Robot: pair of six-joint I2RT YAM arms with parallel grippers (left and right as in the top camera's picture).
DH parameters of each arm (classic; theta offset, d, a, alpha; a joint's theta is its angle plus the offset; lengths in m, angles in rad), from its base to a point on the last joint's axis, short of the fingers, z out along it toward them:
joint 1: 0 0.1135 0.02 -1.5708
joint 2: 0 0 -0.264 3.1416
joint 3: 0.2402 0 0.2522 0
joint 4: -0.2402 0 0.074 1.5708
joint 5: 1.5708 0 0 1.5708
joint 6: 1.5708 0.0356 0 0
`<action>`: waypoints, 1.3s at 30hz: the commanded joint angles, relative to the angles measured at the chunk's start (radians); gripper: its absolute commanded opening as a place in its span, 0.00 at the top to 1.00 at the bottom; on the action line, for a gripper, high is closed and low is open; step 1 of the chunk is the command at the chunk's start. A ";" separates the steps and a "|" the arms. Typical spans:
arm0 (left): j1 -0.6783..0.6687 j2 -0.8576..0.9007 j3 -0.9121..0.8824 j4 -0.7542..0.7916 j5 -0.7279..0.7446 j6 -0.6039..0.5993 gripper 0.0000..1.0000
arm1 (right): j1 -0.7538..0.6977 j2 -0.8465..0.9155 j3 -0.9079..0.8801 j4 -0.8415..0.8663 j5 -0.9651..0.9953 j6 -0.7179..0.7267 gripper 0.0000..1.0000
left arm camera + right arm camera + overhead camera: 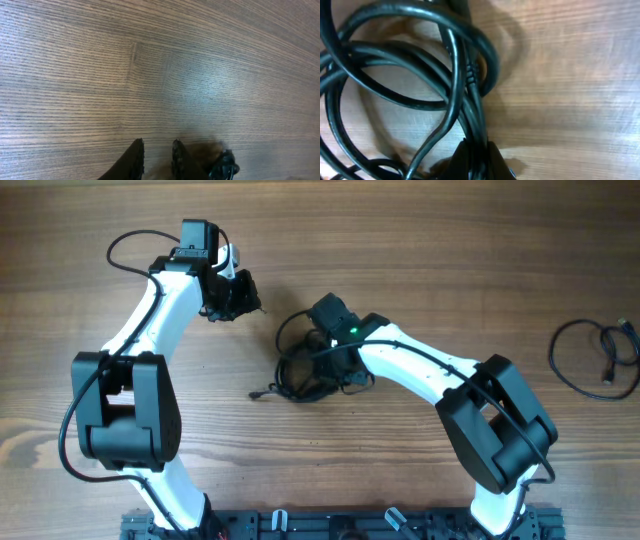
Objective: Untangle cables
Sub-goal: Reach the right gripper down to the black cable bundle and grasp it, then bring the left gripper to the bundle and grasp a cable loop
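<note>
Cables (300, 370) knotted under the right gripper (325, 330), which is clamped on several strands
Overhead: the knot lies directly beneath the right gripper and spills just to its left on the table (450, 240); the left gripper (238, 298) hangs a short way up and to the left of it, and a lone cable (600, 355) lies coiled well apart to its right. Left wrist: only bare wood, the left fingers (136, 160) slightly parted with nothing between them. Right wrist: what overhead hides, the fingers (462, 160) closed on strands that run up through several crossing loops. My worry: with nothing anchoring the cables, a pull on those threaded strands would likely drag the whole bundle or cinch the loops tighter
</note>
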 commanded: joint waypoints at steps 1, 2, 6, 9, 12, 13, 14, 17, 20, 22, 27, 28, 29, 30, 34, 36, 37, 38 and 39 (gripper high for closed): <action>0.004 -0.019 -0.005 0.001 0.008 0.008 0.76 | -0.010 0.014 -0.009 0.045 0.102 0.002 0.96; 0.004 -0.019 -0.005 0.001 0.008 0.008 0.74 | -0.017 0.014 -0.009 0.064 0.113 0.000 0.96; 0.003 -0.019 -0.005 -0.012 0.010 0.005 0.95 | -0.028 0.014 -0.009 0.110 0.116 -0.084 0.96; 0.003 -0.019 -0.005 -0.012 0.025 0.034 0.96 | -0.028 0.014 -0.009 0.134 0.104 -0.130 0.96; 0.003 -0.019 -0.005 -0.011 0.158 0.176 0.92 | -0.040 0.014 -0.009 0.156 0.092 -0.162 0.96; 0.003 -0.019 -0.005 -0.011 0.179 0.189 0.90 | -0.047 0.014 -0.009 0.164 0.073 -0.186 0.96; 0.002 -0.019 -0.005 -0.011 0.179 0.189 0.88 | -0.054 0.014 -0.009 0.177 0.042 -0.222 0.96; -0.003 -0.019 -0.005 -0.013 0.185 0.224 0.83 | -0.077 0.014 -0.009 0.192 -0.030 -0.275 0.96; -0.028 -0.019 -0.005 -0.019 0.189 0.275 0.76 | -0.117 0.016 -0.009 0.194 -0.080 -0.288 0.96; -0.044 -0.019 -0.005 -0.018 0.189 0.294 0.75 | -0.140 0.016 -0.009 0.201 -0.145 -0.296 0.96; -0.078 -0.019 -0.005 -0.011 0.169 0.319 0.75 | -0.170 0.016 -0.009 0.231 -0.246 -0.338 0.96; -0.081 -0.019 -0.005 -0.011 0.158 0.320 0.75 | -0.171 0.016 -0.009 0.231 -0.246 -0.340 0.96; -0.082 -0.019 -0.006 -0.011 0.154 0.319 0.75 | -0.171 0.016 -0.009 0.232 -0.246 -0.339 0.96; -0.082 -0.019 -0.006 -0.011 0.154 0.319 0.75 | -0.171 0.016 -0.009 0.232 -0.246 -0.340 0.96; -0.082 -0.019 -0.006 -0.011 0.154 0.319 0.75 | -0.172 0.016 -0.009 0.237 -0.245 -0.341 0.96; -0.082 -0.019 -0.006 -0.011 0.154 0.320 0.75 | -0.181 0.016 -0.009 0.241 -0.246 -0.362 0.96; -0.082 -0.019 -0.006 -0.011 0.154 0.319 0.75 | -0.185 0.016 -0.009 0.243 -0.245 -0.368 0.96; -0.082 -0.019 -0.006 -0.011 0.153 0.319 0.75 | -0.190 0.016 -0.009 0.246 -0.245 -0.375 0.96; -0.082 -0.019 -0.006 -0.011 0.144 0.319 0.75 | -0.196 0.016 -0.009 0.253 -0.245 -0.377 0.96</action>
